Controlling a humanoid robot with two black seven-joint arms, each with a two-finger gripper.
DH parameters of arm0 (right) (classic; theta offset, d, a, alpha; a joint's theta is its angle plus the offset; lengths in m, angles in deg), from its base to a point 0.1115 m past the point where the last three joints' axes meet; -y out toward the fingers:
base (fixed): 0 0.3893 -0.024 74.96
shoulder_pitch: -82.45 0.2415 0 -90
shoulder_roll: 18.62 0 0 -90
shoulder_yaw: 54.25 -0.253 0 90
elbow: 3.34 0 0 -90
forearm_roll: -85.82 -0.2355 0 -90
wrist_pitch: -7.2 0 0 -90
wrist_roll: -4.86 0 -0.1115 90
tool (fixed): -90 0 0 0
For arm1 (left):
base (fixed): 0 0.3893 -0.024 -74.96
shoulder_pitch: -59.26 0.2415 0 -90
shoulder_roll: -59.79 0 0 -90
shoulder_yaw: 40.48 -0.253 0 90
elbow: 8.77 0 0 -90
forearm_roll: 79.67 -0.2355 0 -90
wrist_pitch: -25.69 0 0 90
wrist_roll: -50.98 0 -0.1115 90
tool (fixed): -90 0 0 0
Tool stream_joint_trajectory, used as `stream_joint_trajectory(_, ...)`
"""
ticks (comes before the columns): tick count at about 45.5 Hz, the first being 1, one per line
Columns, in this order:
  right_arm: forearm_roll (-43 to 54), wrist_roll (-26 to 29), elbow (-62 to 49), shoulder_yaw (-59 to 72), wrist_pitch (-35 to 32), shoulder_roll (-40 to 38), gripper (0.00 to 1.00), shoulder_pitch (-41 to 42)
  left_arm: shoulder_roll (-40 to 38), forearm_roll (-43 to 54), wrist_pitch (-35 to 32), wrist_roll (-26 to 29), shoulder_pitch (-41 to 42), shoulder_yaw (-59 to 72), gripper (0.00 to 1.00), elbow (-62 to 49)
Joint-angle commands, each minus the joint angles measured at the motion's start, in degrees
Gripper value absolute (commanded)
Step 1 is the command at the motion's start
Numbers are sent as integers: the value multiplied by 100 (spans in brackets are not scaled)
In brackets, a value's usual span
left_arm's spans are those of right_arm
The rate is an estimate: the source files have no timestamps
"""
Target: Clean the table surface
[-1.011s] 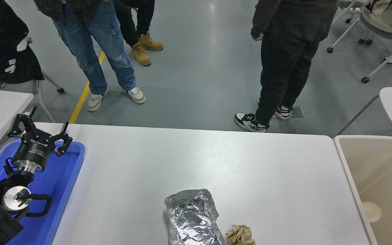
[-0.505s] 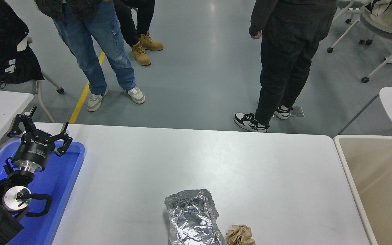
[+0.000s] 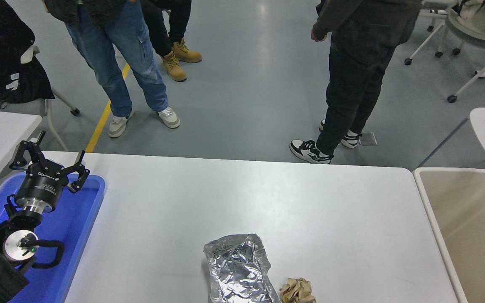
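Note:
The white table surface point(image 3: 267, 202) fills the lower half of the head view. A crumpled sheet of silver foil point(image 3: 238, 269) lies near its front edge. A brown crumpled paper ball point(image 3: 296, 291) lies just right of the foil. My left gripper point(image 3: 51, 162) is open and empty, parked over the blue tray point(image 3: 78, 219) at the lower left. My right gripper is out of view.
A beige bin point(image 3: 432, 210) stands against the table's right end. Several people stand on the grey floor beyond the far edge: one in jeans point(image 3: 116, 54), one in black trousers point(image 3: 352, 84). Chairs stand at the top right.
The black tip of my right arm, seen at the right edge over the bin, rose and left the view. The person in black shifted slightly. The left arm stayed still.

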Motion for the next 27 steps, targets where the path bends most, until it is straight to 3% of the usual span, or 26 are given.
stream_joint_trajectory(1,-384,-15,852,-627,20,-410,98,240,1,0,0,0,1,0,100,0)
stream_joint_trajectory(27,-384,-41,2548,-2851,20,-366,98,38,1,0,0,0,1,0,100,0)
